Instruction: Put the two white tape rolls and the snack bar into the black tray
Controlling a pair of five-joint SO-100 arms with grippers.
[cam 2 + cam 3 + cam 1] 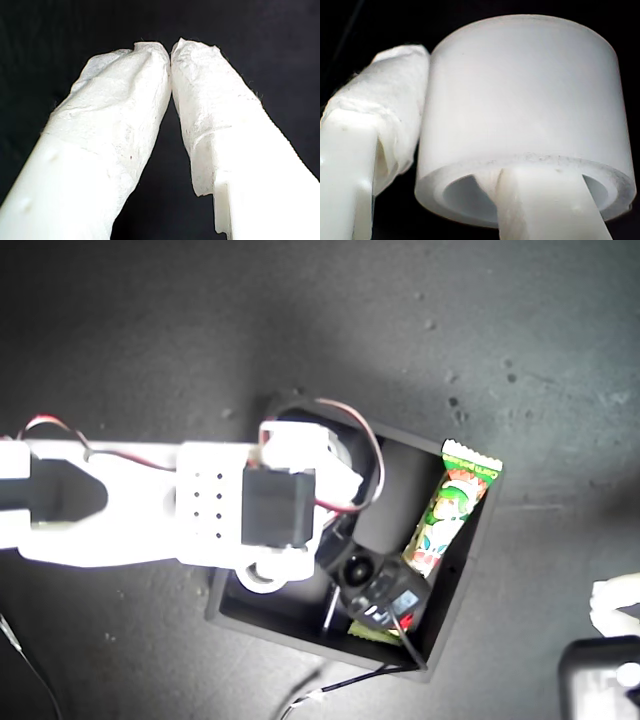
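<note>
The dark grey worktop (150,320) fills the exterior view. A white arm (150,505) reaches in from the exterior view's left, and its far end, with a black motor block and red and white wires, hangs over the black tray (270,625). The tray sits near the middle of that view, turned cornerwise, and the arm covers much of its inside. Part of another arm (615,640) shows at the exterior view's lower right corner, well apart from the tray.

The snack bar (445,515) lies inside the tray along its wall on the exterior view's right. It is tilted, with its upper crimped end resting on the tray's rim.

Our second claw (460,115) is clenched on a white tape roll (530,100), with one finger (385,100) against the outer wall and the other inside the hole. We cannot tell from that view whether the roll is over the tray.

Our first claw (171,50) is clenched with its padded tips touching and nothing between them.
</note>
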